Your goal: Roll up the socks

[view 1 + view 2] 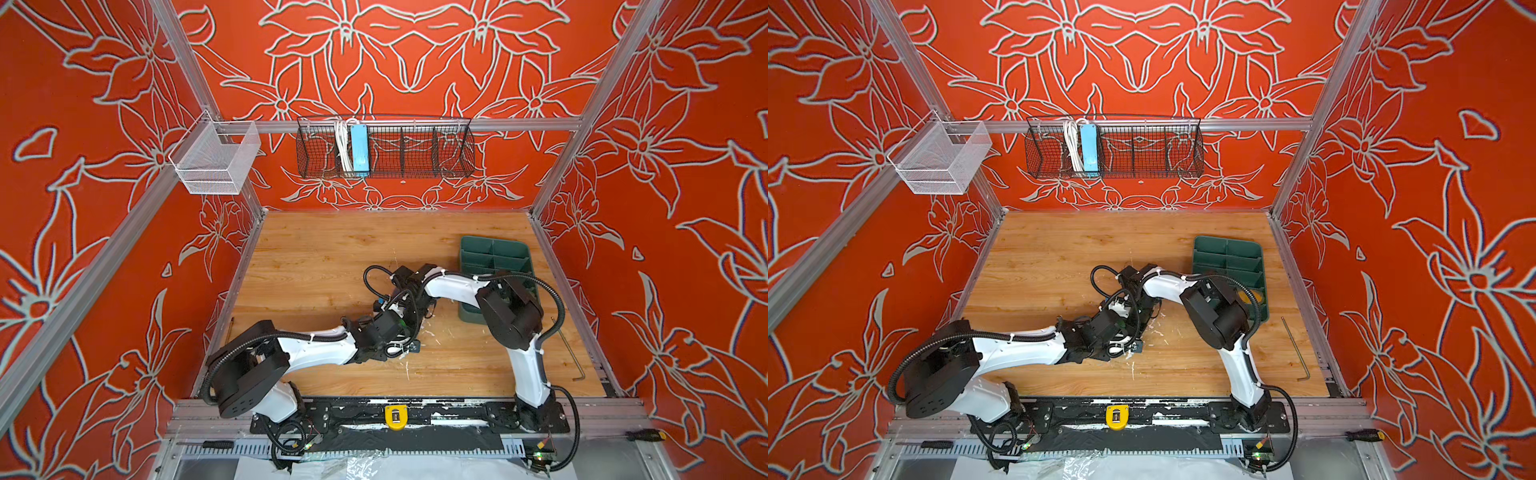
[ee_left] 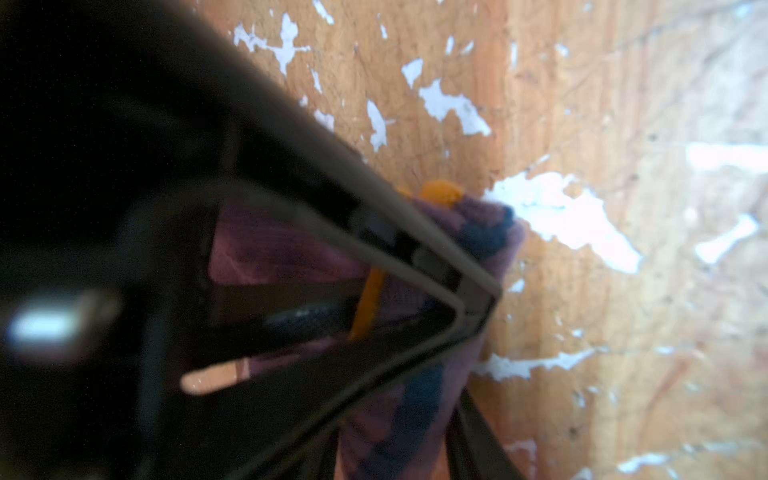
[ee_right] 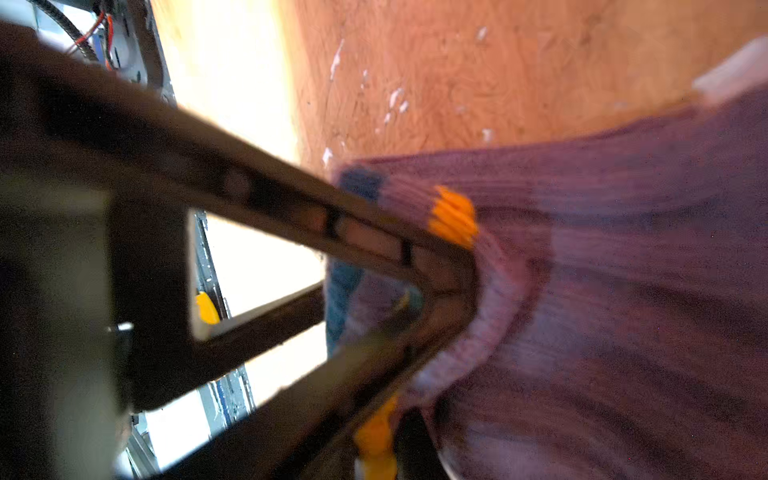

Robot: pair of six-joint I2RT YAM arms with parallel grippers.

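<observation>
A purple sock (image 3: 623, 270) with an orange stripe and dark blue bands lies on the wooden table, stretched between both grippers. My right gripper (image 3: 436, 374) is shut on its striped cuff end, and the fabric bunches round the fingertips. In the left wrist view the same purple sock (image 2: 274, 249) fills the gap between the jaws of my left gripper (image 2: 473, 357), which is closing on it. In both top views the two wrists meet over the table's middle (image 1: 399, 307) and hide the sock and both sets of jaws. No olive-green sock is in view.
A green compartment tray (image 1: 490, 245) stands at the back right, partly under the right arm's elbow. A mustard-yellow patch (image 1: 1256, 297) shows in its near compartment. A bent hex key (image 1: 575, 361) lies by the right edge. White flakes (image 2: 573, 220) litter the wood.
</observation>
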